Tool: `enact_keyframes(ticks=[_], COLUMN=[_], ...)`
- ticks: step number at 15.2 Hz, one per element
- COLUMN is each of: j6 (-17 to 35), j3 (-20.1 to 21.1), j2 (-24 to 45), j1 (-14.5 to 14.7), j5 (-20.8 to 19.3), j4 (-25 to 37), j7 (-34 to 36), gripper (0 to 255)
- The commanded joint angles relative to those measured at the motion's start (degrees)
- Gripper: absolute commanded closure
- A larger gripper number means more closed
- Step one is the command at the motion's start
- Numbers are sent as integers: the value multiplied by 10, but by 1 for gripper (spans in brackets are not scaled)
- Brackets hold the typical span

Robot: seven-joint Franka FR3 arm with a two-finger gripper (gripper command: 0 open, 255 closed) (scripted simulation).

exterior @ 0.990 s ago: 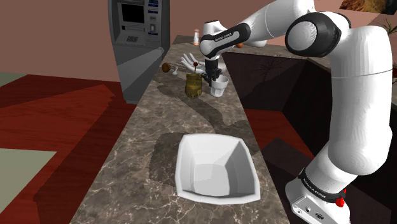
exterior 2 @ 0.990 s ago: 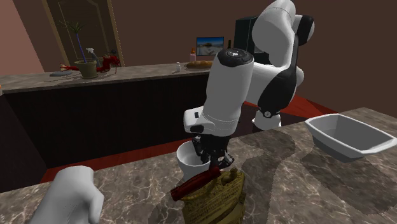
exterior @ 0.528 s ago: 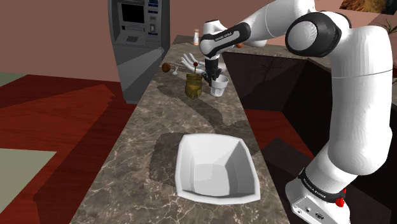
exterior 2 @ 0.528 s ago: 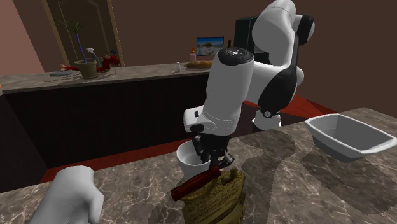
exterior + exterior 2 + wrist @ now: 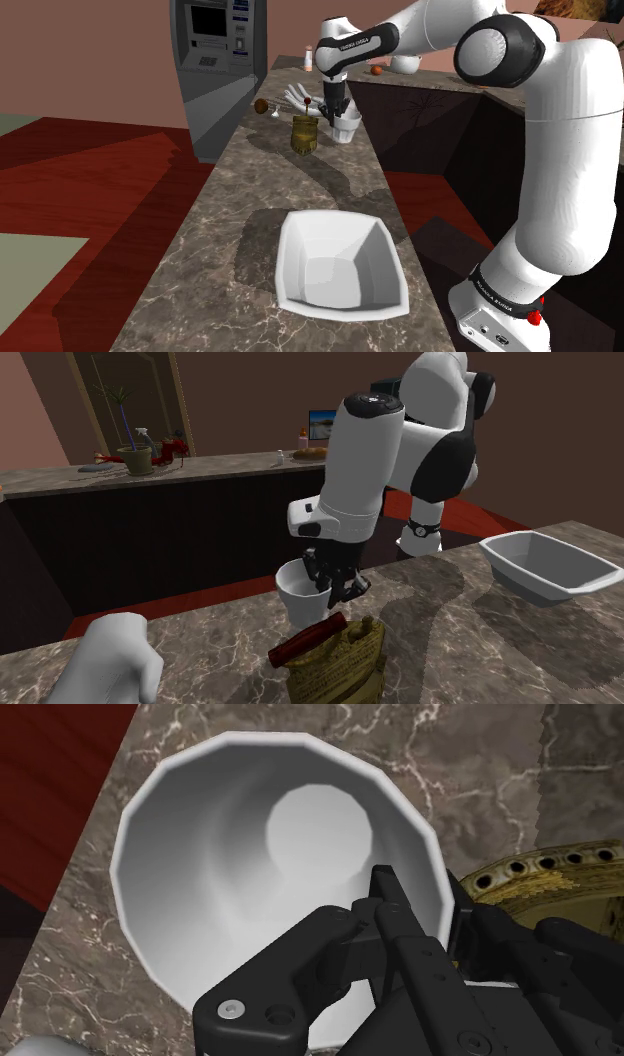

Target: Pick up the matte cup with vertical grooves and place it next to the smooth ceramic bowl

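Note:
A white cup (image 5: 347,127) with faceted sides hangs just above the marble counter (image 5: 330,190) at its far end. My black gripper (image 5: 335,113) is shut on its rim. In the wrist view one finger (image 5: 385,904) reaches inside the cup (image 5: 240,854) and the other presses the wall from outside. The second exterior view has the cup (image 5: 298,595) upright under the gripper (image 5: 335,584), clear of the counter top. The white angular bowl (image 5: 300,245) rests on the near part of the counter, well apart from the cup; it sits at the second exterior view's right (image 5: 520,559).
A brass-coloured perforated pot (image 5: 304,134) with a red handle (image 5: 305,642) stands right beside the cup. A white hand-shaped object (image 5: 298,97) lies behind it. A grey machine (image 5: 215,60) rises left of the counter's far end. A dark cabinet (image 5: 450,130) borders the right edge.
The arm has risen, and the gripper has lifted the cup a little off the counter. The pot and the bowl have stayed put.

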Motion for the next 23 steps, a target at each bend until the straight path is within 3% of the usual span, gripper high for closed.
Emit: enact_keyframes(ticks=[1,23], j6=[-15,-181], j3=[0,-1], j2=[-4,-6], j1=[0,1], j5=[0,5], j4=[11,177], j7=[-2,-26], gripper=[255,255])
